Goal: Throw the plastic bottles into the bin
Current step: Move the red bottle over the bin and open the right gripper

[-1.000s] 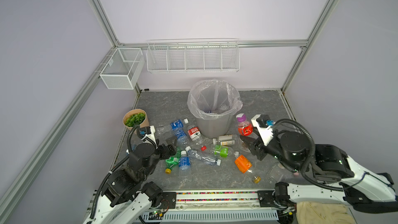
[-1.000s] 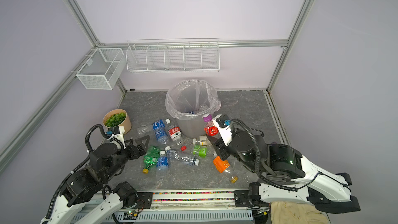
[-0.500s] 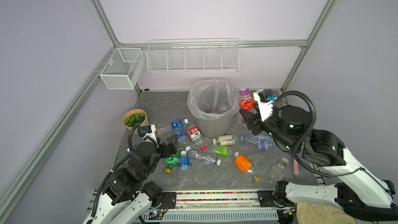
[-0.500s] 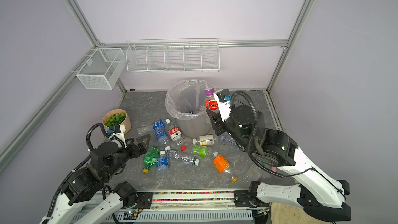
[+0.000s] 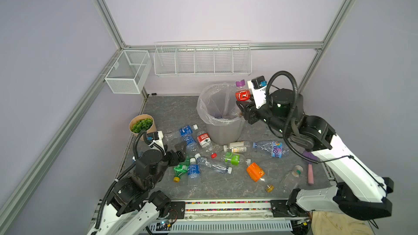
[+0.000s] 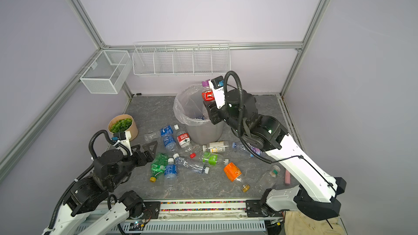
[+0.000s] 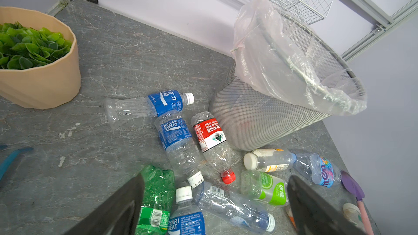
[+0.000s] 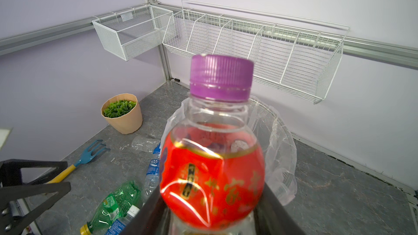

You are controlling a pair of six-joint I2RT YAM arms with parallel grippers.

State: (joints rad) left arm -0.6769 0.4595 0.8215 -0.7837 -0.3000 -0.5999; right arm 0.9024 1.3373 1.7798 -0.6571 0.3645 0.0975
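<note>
I am holding the red bottle (image 8: 212, 172) in the right gripper (image 5: 243, 106), with the jaws clamped on its lower body under the red label. It is standing close to upright with its purple cap (image 5: 240, 84) on top. What matters now is where it is sitting against the bin (image 5: 222, 132). In both top views it is riding above the rim on my right arm's side, and through the right wrist camera the bag-lined mouth is opening out just beyond it, away from the wrist. I cannot tell whether the base is hanging inside the rim line or right over it, so I am judging that a short reach toward the middle of the opening is wanted before letting go. With the long axis vertical it should be dropping base first, and a release too near the rim could be sending it back onto the floor. The right arm is plainly the nearer one to the bin. The left gripper (image 5: 181, 151) is standing wide open and empty, low over the bottles (image 5: 210, 154) lying on their sides in front of the bin. A crushed green bottle (image 7: 156, 191) and a blue-labelled one (image 7: 187, 220) are lying just ahead of its fingers (image 7: 117, 209), long axes roughly along the reach, so I am counting that arm the nearer for those.
</note>
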